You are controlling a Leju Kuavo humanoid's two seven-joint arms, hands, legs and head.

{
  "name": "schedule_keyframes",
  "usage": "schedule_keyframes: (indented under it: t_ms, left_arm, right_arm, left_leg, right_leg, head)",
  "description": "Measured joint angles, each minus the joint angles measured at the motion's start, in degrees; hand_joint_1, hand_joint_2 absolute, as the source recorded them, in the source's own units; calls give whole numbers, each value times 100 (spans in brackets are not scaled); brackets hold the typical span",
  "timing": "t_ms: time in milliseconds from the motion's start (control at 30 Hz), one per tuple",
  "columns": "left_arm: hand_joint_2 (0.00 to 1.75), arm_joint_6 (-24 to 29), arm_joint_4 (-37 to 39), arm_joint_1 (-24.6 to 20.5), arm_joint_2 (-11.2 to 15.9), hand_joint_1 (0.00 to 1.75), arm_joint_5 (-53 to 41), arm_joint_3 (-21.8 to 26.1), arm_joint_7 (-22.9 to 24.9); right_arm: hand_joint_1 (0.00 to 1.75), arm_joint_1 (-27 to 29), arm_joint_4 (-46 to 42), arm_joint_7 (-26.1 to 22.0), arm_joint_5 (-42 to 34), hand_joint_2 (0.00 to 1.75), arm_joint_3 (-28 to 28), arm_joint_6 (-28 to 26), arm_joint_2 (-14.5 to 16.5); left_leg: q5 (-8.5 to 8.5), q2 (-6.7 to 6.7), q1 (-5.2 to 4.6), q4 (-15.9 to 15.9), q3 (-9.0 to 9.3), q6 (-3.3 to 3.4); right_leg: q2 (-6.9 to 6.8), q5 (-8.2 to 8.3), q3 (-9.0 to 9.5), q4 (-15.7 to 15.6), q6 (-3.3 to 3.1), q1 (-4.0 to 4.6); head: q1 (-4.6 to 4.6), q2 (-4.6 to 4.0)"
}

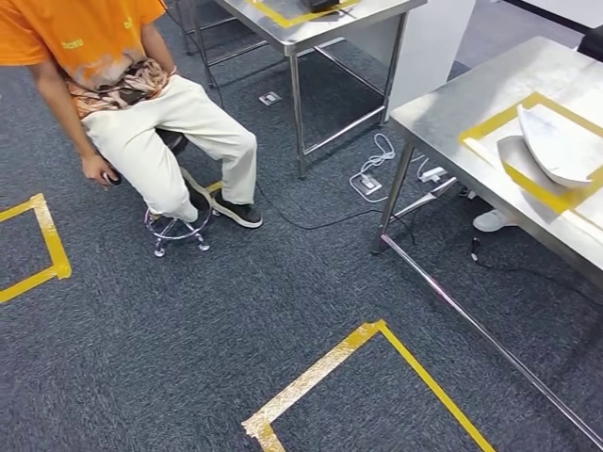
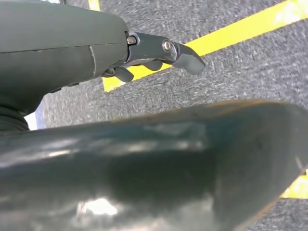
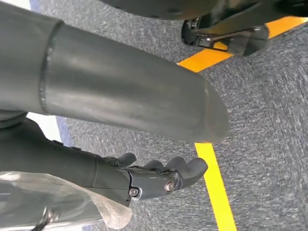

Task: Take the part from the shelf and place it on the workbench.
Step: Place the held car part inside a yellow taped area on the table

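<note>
White part (image 1: 551, 151) lies on workbench (image 1: 455, 113) (inside yellow tape) — person (image 1: 135, 104) seated nearby

- Steel workbench (image 1: 455, 104) with yellow tape frame stands at right; white curved part (image 1: 551, 146) occupies the framed zone.
- Seated person in orange shirt (image 1: 85, 38) on wheeled stool (image 1: 174, 226) blocks the left.
- Grey carpet (image 1: 285, 282) between them lies open.
- White cables (image 1: 377, 165) trail beneath the bench.

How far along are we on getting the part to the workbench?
Done: one white curved part already lies inside the yellow tape outline on the steel workbench. In hand: nothing clearly; the left hand and right hand hang over grey carpet, fingers loosely extended. Left: I cannot tell whether another part remains to fetch.
</note>
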Motion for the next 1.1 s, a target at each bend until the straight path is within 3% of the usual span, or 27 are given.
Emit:
schedule_keyframes:
  t_ms: [33,100,167,200,267,333,400,467,500,567,600,633,700,767,833,900,967,1000,1100]
  left_arm:
    - [0,0,0,1,-1,0,-2,1,1]
    - [0,0,0,-4,-3,0,-9,2,6]
    - [0,-1,0,-10,-2,0,-20,2,14]
    - [0,-2,0,-7,0,0,-24,2,19]
    - [0,-1,0,16,6,0,-27,4,28]
    - [0,-1,0,23,9,0,-27,8,36]
    - [0,-1,0,7,8,0,-27,9,43]
    - [0,-1,0,0,9,0,-27,15,46]
    - [0,-2,0,7,9,0,-28,20,46]
    - [0,-2,0,21,9,0,-33,26,48]
    - [0,-2,0,20,10,0,-38,27,48]
    - [0,-2,0,9,11,0,-42,28,47]
    - [0,-2,0,-12,10,0,-50,31,46]
    - [0,-2,0,-4,10,0,-53,36,46]
    - [0,-2,0,10,11,0,-54,40,49]
    - [0,-5,0,1,7,0,-54,44,51]
    - [0,-10,0,-6,2,0,-55,47,52]
    - [0,-12,0,-6,1,0,-56,49,52]
    - [0,-11,0,-5,-1,0,-56,60,52]
  right_arm:
    - [0,2,0,0,11,0,1,3,-1]
    - [0,0,3,0,42,0,3,13,-1]
    - [0,-2,8,1,73,0,7,27,-2]
    - [0,-2,11,3,82,0,8,31,-2]
    - [0,-8,11,6,89,0,8,33,-2]
    - [0,-10,11,3,90,0,8,33,-2]
    - [0,-1,11,-6,44,0,6,29,-3]
    - [0,8,11,-22,-28,0,-3,24,-5]
    - [0,5,11,-32,-48,0,-8,22,-6]
    - [0,-8,11,-54,-53,0,-11,20,-5]
    - [0,-11,11,-66,-51,0,-11,21,-5]
    - [0,-11,11,-77,-46,0,-11,21,-5]
    - [0,-12,11,-95,-32,0,-11,27,-5]
    - [0,-24,10,-114,-22,0,-11,35,-6]
    - [0,-30,8,-133,-20,0,-13,44,-8]
    - [0,-21,7,-139,-20,0,-13,50,-11]
    - [0,-4,8,-138,-21,0,-13,53,-16]
    - [0,4,9,-138,-22,0,-13,54,-19]
    - [0,1,7,-140,-29,0,-13,57,-22]
  left_leg:
    - [-3,-86,7,10,6,-7]
    - [-27,-235,13,67,-8,-48]
    - [-42,-365,12,128,-56,-109]
    - [-36,-423,13,143,-79,-139]
    - [-34,-484,26,161,-111,-188]
    - [-200,-281,20,429,-232,-242]
    - [-560,18,25,1131,-556,-293]
    - [-769,118,44,1751,-848,-315]
    - [-718,130,48,1783,-860,-311]
    - [-343,224,35,1195,-560,-259]
    - [-192,373,3,799,-357,-222]
    - [-95,512,-35,455,-187,-183]
    - [-105,658,-98,200,-85,-142]
    - [-87,531,-91,141,-87,-102]
    - [-50,404,-54,70,-54,-51]
    - [-33,273,-31,44,-37,-16]
    - [-36,114,-28,49,-33,1]
    - [-41,32,-28,53,-26,3]
    - [-57,-163,-19,70,0,-10]
  right_leg:
    - [22,214,81,-252,3,-8]
    - [220,611,396,-1036,18,-45]
    - [396,704,576,-1435,3,-68]
    - [403,678,603,-1457,-21,-61]
    - [286,695,636,-1458,-95,-63]
    - [154,709,654,-1471,-171,-74]
    - [-2,694,660,-1472,-223,-59]
    - [-174,674,664,-1472,-244,-41]
    - [-245,664,672,-1471,-247,-35]
    - [-377,633,710,-1472,-232,-28]
    - [-433,613,722,-1473,-211,-19]
    - [-490,588,742,-1472,-181,-8]
    - [-617,554,766,-1480,-127,14]
    - [-701,526,808,-1501,-79,15]
    - [-465,391,752,-1344,-37,3]
    - [-117,72,441,-713,-22,-5]
    - [-9,-153,38,-2,-16,0]
    - [-1,-100,-67,106,-15,1]
    - [22,439,85,-480,-17,-7]
  head:
    - [0,0]
    - [3,0]
    - [3,0]
    - [2,0]
    - [-2,0]
    - [-45,0]
    - [-90,0]
    - [-92,0]
    - [-93,0]
    - [-93,0]
    - [-92,0]
    - [-96,0]
    - [-97,0]
    - [-97,0]
    - [-82,0]
    - [-53,0]
    - [-41,0]
    - [-40,0]
    - [-41,0]
